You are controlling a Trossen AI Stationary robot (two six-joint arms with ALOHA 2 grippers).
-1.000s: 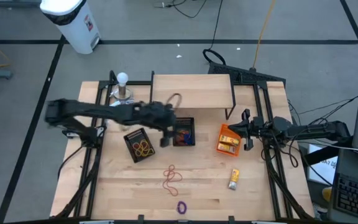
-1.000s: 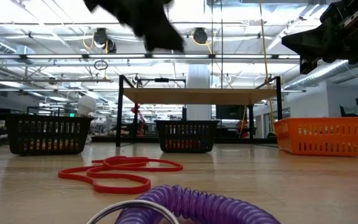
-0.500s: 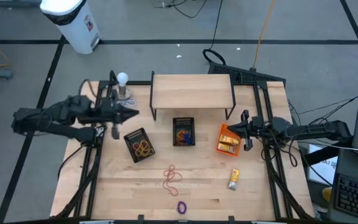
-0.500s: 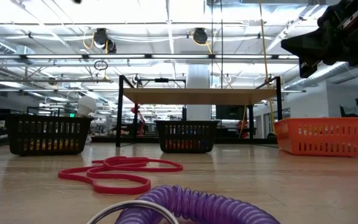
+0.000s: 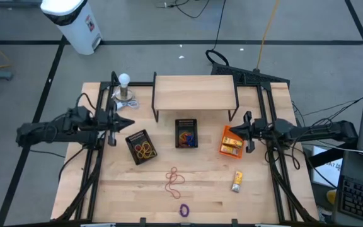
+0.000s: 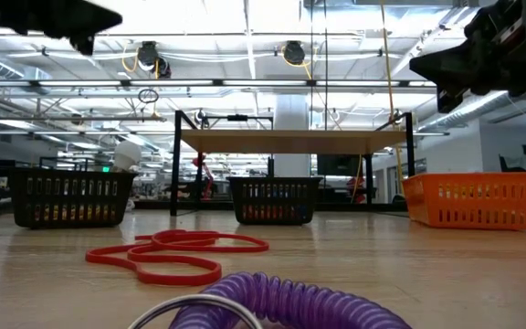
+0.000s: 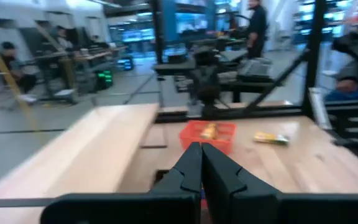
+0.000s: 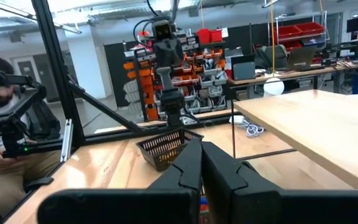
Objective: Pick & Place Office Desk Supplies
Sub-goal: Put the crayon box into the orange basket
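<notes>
Red rubber bands (image 5: 174, 180) lie loose on the table toward its near edge, with a purple coil ring (image 5: 183, 210) nearer still and a yellow packet (image 5: 237, 181) to the right. The bands (image 6: 167, 251) and ring (image 6: 290, 302) also fill the low view's foreground. My left gripper (image 5: 133, 122) is shut and empty, level above the table's left side, beside the left black mesh bin (image 5: 142, 146); its fingers (image 7: 191, 163) meet with no gap. My right gripper (image 5: 237, 130) is shut and empty, above the orange bin's (image 5: 231, 142) far right corner.
A middle black mesh bin (image 5: 186, 133) holds small coloured items, the left bin holds yellow bands, and the orange bin holds yellow packets. A wooden riser shelf (image 5: 195, 93) stands at the back, with a white bulb on a metal base (image 5: 125, 88) to its left. People show beyond the table.
My left gripper has drawn back from above the middle black bin toward the table's left edge, rising a little and levelling out. My right arm has kept still, and the loose items on the table have not moved.
</notes>
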